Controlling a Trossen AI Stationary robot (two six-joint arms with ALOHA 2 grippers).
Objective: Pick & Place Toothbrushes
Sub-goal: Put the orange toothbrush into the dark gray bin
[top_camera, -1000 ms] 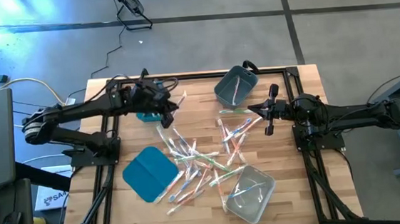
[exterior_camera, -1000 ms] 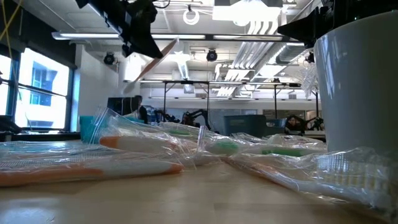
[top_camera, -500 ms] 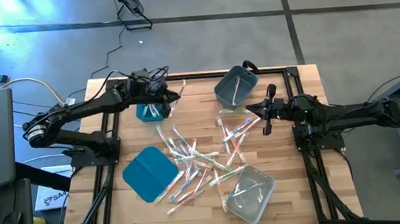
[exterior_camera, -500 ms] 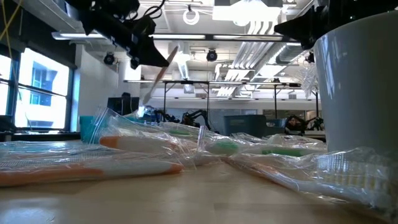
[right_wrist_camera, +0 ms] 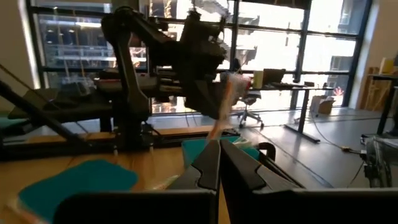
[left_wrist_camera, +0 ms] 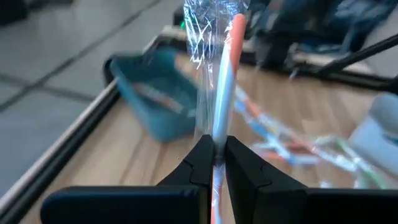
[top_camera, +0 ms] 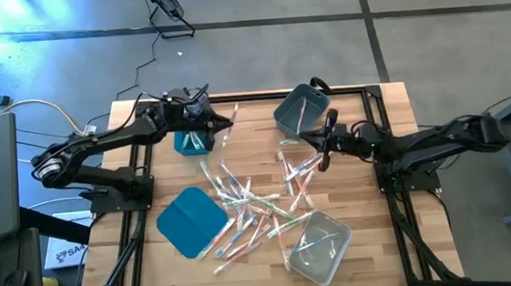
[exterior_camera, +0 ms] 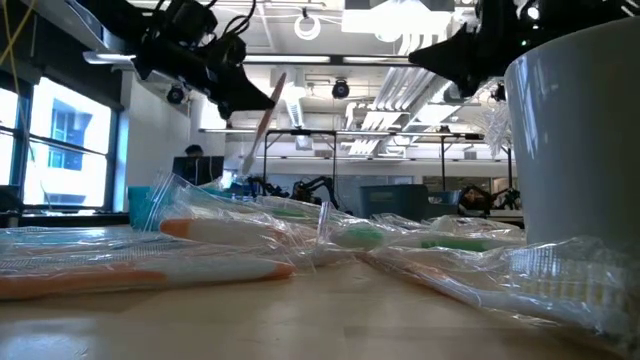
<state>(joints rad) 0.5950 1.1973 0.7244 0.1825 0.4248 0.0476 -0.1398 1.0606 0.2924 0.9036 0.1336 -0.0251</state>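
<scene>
The left gripper (left_wrist_camera: 214, 163) clenches a wrapped orange toothbrush (left_wrist_camera: 225, 74) to the right of the teal bin (top_camera: 191, 142), upper left. The right gripper (top_camera: 326, 140), clenched empty, hangs right of centre.

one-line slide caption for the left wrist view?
Left gripper shut on wrapped orange toothbrush, teal bin ahead.

Glossy crinkled plastic wraps the toothbrushes (top_camera: 251, 203) — table (top_camera: 254, 125) matt wood.

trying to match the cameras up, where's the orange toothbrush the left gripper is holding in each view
High view: the wrapped orange toothbrush sits at the left gripper, beside the small teal bin.
Low view: upper left, slanting below that gripper.
Left wrist view: centre, rising from between the fingers.
Right wrist view: centre, under the far arm.
Shared landmark: the wooden table top.
</scene>
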